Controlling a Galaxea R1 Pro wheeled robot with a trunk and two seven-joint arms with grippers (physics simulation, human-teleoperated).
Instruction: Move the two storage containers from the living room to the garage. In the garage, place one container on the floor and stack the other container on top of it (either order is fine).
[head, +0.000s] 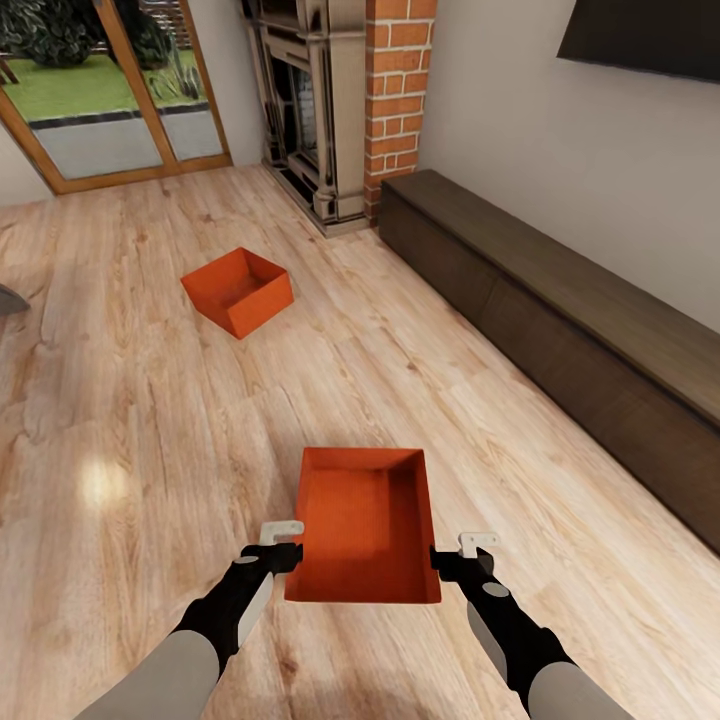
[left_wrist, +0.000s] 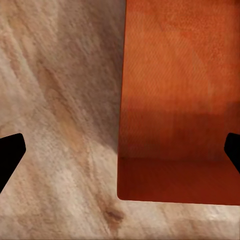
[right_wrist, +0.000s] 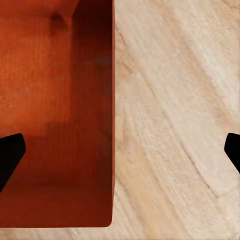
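Note:
One orange-red open-topped storage container (head: 365, 525) sits low in front of me over the living room's light wood planks. My left gripper (head: 288, 548) is at its left wall and my right gripper (head: 452, 556) at its right wall. In the left wrist view the black fingertips (left_wrist: 11, 152) stand wide apart with the container's wall (left_wrist: 175, 100) between them. The right wrist view shows the same: fingertips (right_wrist: 10, 152) spread across the other wall (right_wrist: 75, 125). I cannot tell whether the container rests on the planks or hangs above them. The second container (head: 238, 290) stands on the planks farther ahead to the left.
A brick-and-stone fireplace (head: 345, 100) stands at the back. A long, low dark wooden cabinet (head: 560, 320) runs along the right wall under a dark screen (head: 650, 35). Wood-framed glass doors (head: 110, 90) are at the back left. Open plank floor (head: 150, 450) lies between the containers.

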